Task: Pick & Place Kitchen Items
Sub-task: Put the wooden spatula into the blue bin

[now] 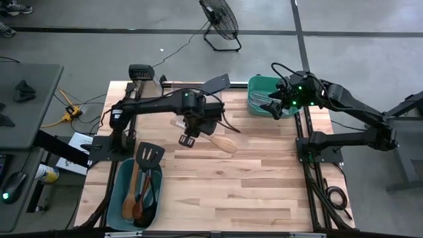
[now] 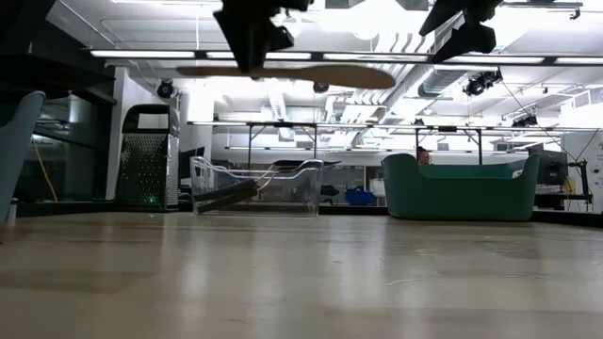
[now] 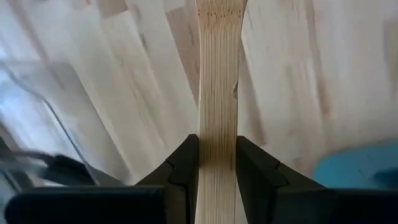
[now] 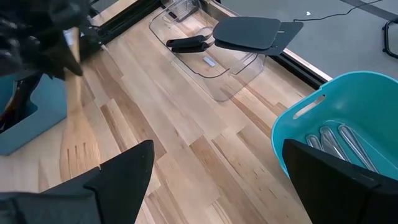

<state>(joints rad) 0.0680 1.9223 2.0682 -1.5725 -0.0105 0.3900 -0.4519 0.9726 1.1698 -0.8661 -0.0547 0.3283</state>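
My left gripper [image 1: 187,139] hangs over the table's middle, shut on a brown wooden slotted spatula [image 1: 221,143], which shows high and level in the low view [image 2: 301,74]. My right gripper [image 4: 217,186] is open and touches nothing. It hovers at the near rim of the teal tub [image 4: 323,118], which holds silvery metal pieces [image 4: 339,142]. A black turner [image 4: 249,34] lies across the clear bin [image 4: 205,62]. Wooden spoons and a black turner [image 1: 147,158] stick out of the blue tub [image 1: 122,195] at the near left. My left gripper pinches the spatula's flat handle [image 3: 217,149] between its two fingers [image 3: 186,168], about a third of the way from the free end. The fingers come from above and lie across the handle. The spatula is lifted clear and level, its slotted head [image 4: 78,152] toward the table's right.
A box grater [image 2: 146,169] stands at the far left edge beside the clear bin [image 1: 198,89]. The teal tub [image 1: 264,89] sits at the far right corner. Bare wood [image 1: 251,185] spreads across the middle and near right. A floor fan [image 1: 219,20] stands beyond the table.
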